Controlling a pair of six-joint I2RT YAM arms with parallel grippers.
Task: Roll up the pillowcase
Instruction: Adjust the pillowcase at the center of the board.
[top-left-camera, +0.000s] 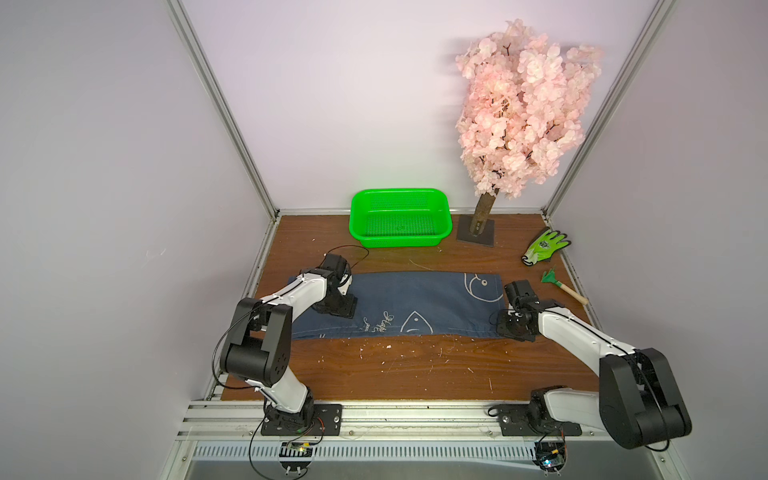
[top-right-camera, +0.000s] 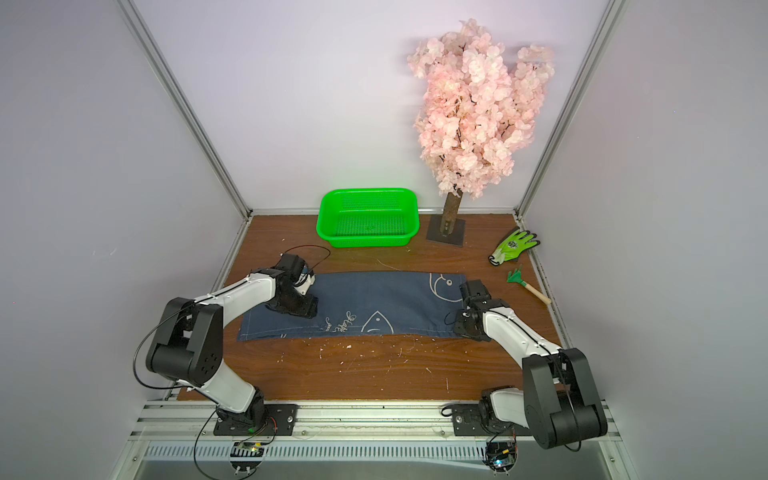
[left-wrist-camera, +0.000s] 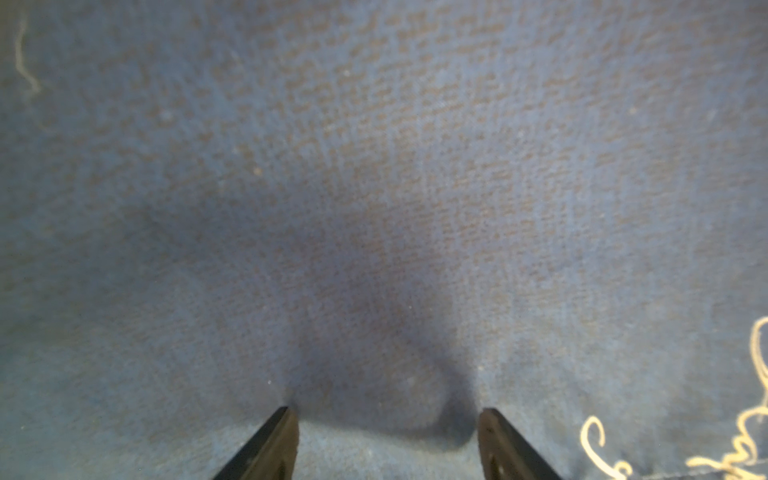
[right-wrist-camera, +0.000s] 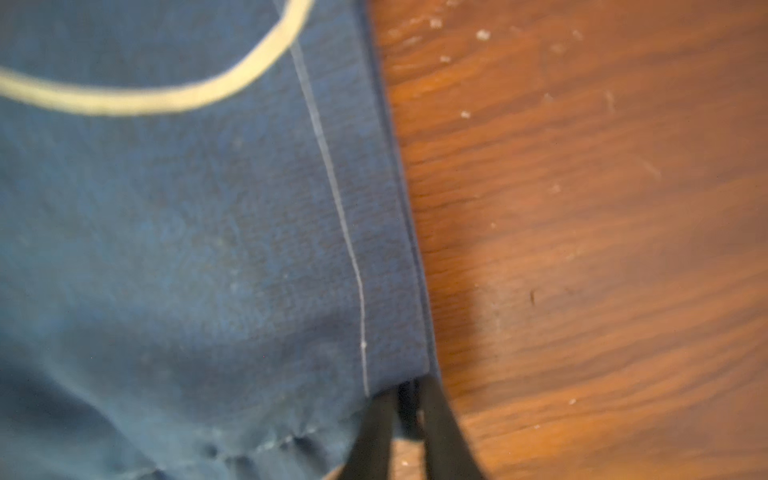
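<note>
The pillowcase (top-left-camera: 415, 303) lies spread at the centre of the table (top-left-camera: 395, 365), long axis 9 to 3 o'clock. My left pincer (left-wrist-camera: 386, 411) stands wide, tips on the cloth at its 9 o'clock end. My right pincer (right-wrist-camera: 409, 386) is narrow at the 4 o'clock corner, astride the hem. I cannot tell whether it grips.

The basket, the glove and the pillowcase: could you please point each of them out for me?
basket (top-left-camera: 399, 241), in a top view, on its front wall.
glove (top-left-camera: 545, 246), in a top view, on its green back.
pillowcase (top-left-camera: 415, 297), in a top view, on plain middle cloth.
</note>
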